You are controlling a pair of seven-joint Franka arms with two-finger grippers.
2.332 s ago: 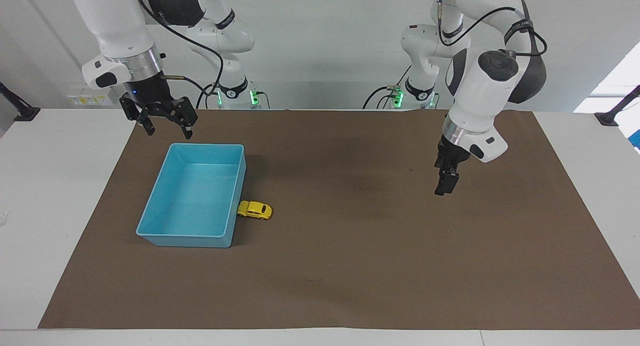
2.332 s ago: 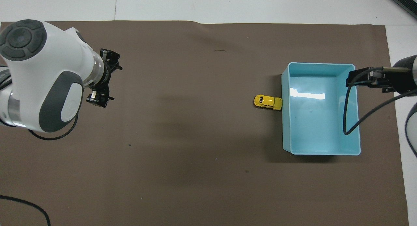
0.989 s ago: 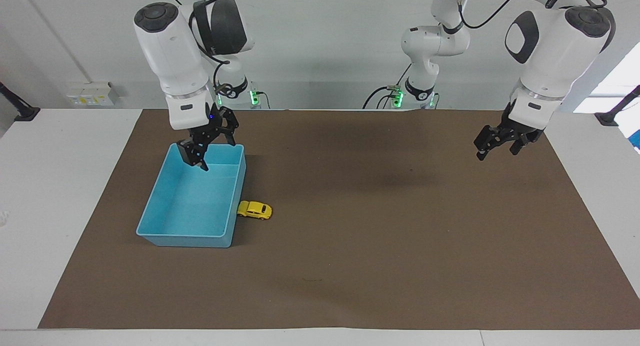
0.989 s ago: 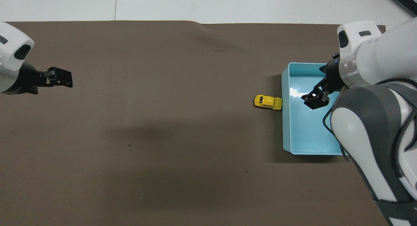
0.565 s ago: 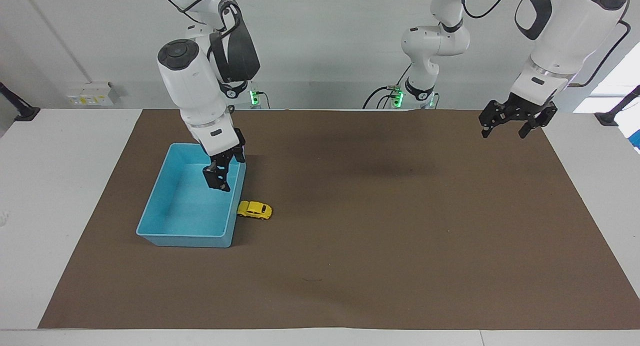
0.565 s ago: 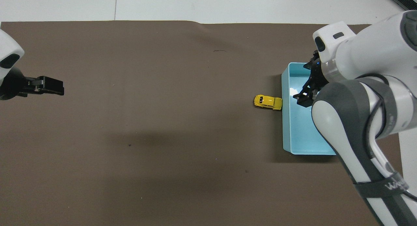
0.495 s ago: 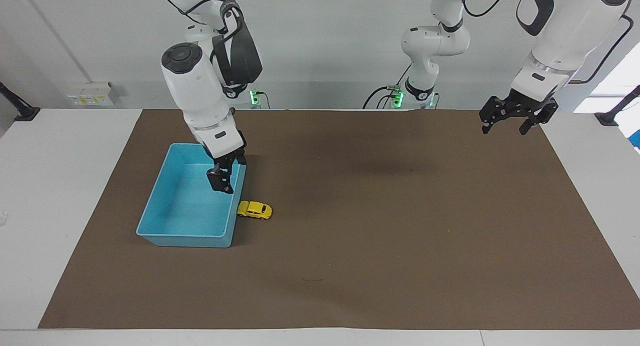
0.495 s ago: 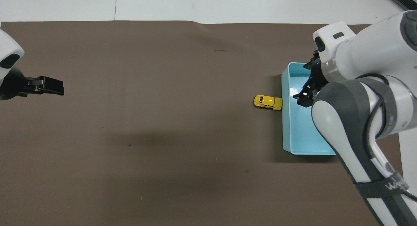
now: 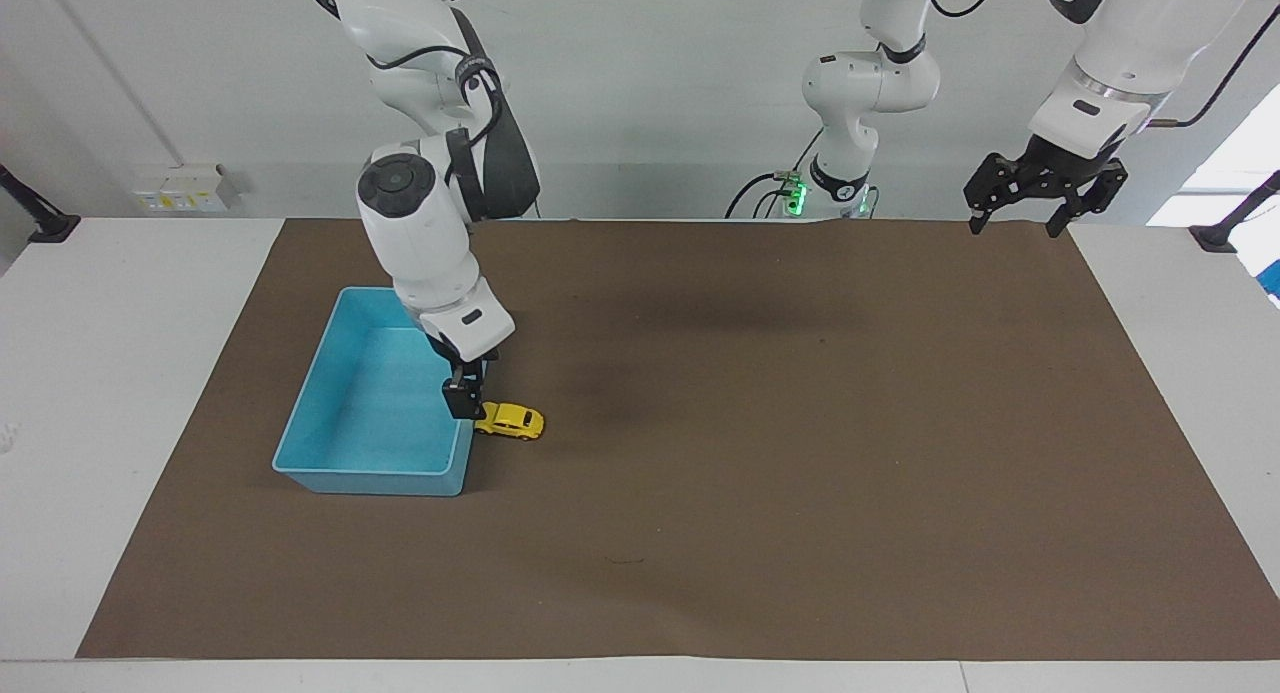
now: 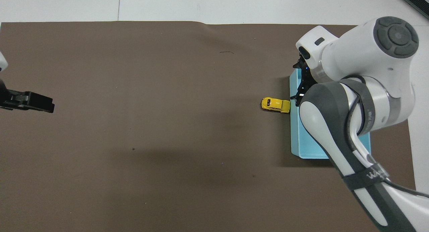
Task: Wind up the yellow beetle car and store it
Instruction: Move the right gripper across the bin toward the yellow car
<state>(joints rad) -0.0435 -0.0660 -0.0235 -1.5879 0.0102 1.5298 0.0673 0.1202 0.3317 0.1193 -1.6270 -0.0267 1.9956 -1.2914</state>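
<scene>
Right gripper (image 9: 465,401) hangs low over the bin (image 9: 330,393) wall nearest the car (image 9: 510,421), just beside the toy but not touching it, its fingers spread and holding nothing. Yellow and tiny, the car sits on the brown mat (image 9: 760,453) against the outside of the blue bin. Left gripper (image 9: 1035,195) waits high over the mat's corner by its own base, fingers spread wide, empty.

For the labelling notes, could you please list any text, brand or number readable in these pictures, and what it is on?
"WA": pale letters on the dark band of the right arm in the overhead view; the rest of the word is cut off.
Yellow beetle car: no readable markings.
Blue bin: no lettering seen.
Wall socket plate: marks too small to read.
</scene>
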